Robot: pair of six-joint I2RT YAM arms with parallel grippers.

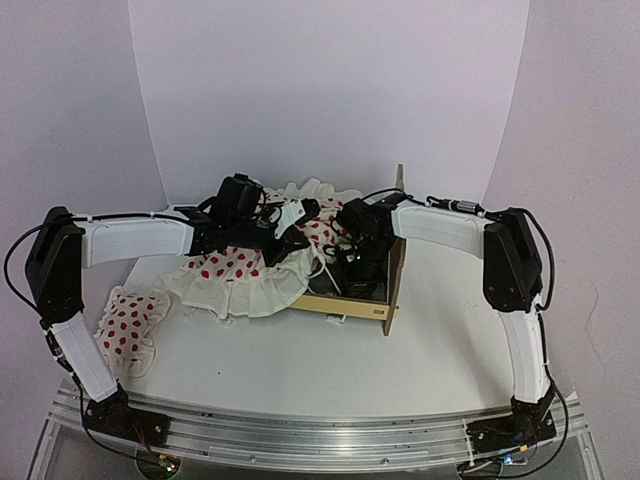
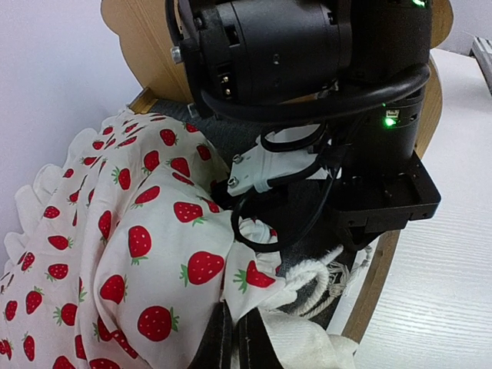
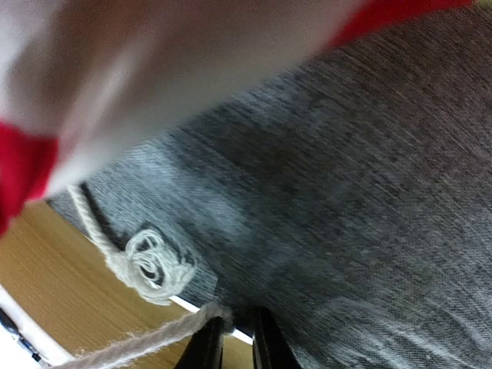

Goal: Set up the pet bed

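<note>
The pet bed (image 1: 352,310) is a light plywood frame right of centre, its headboard (image 2: 146,38) upright and a dark grey mattress pad (image 3: 330,192) inside. A cream cloth with red strawberries (image 2: 138,231) drapes over the bed's left side and onto the table. My left gripper (image 2: 234,338) is shut on the edge of this cloth, at the bed's left side (image 1: 298,232). My right gripper (image 3: 236,338) hangs low over the pad's edge inside the frame (image 1: 352,272). Its jaws are a narrow slit apart. A white cord knot (image 3: 150,265) lies beside them.
A small red-dotted pillow (image 1: 125,325) lies on the table at the near left. The right arm's wrist (image 2: 307,69) fills the upper part of the left wrist view, close above the cloth. The bed's wooden side rail (image 2: 380,269) borders white table (image 2: 446,292).
</note>
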